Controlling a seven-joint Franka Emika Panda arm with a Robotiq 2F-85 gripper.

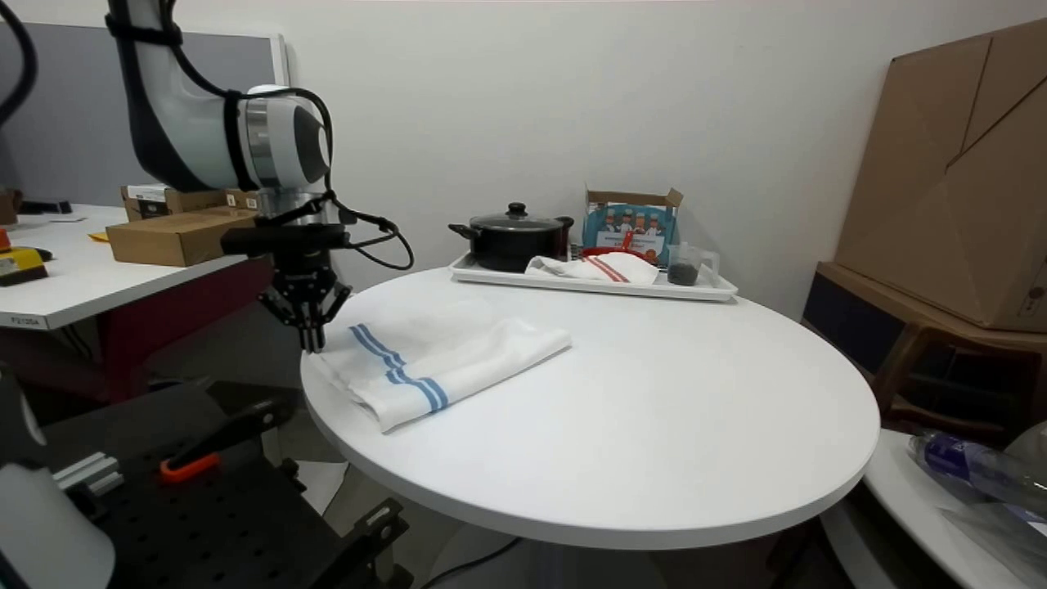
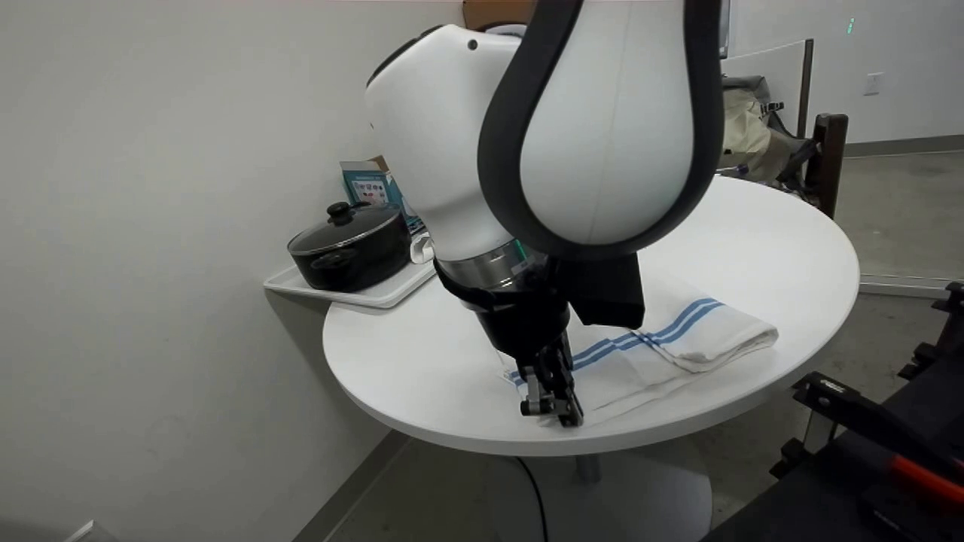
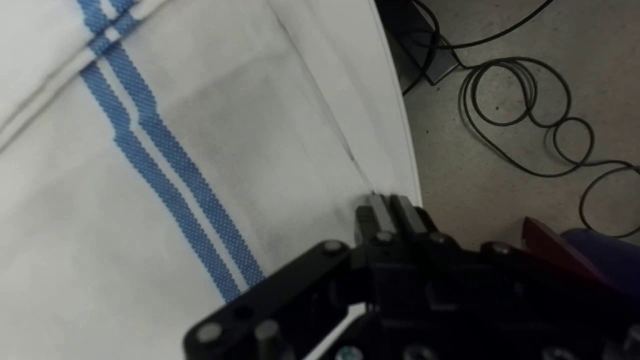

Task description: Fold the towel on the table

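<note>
A white towel (image 1: 458,352) with blue stripes lies partly folded on the round white table (image 1: 654,425), close to its rim. In an exterior view my gripper (image 1: 312,348) points down at the towel's corner beside the table edge. The wrist view has the towel (image 3: 225,125) on the left, its edge running up to the tips of my gripper (image 3: 391,199). The fingers are brought together, shut. Whether cloth is pinched between the tips cannot be seen. In an exterior view the arm covers part of the towel (image 2: 681,342).
A white tray (image 1: 483,274) at the back of the table holds a lidded black pot (image 1: 515,241), a red-striped cloth (image 1: 617,267) and a measuring cup (image 1: 685,266). A desk with cardboard boxes (image 1: 184,237) stands beside the arm. Floor shows past the table rim.
</note>
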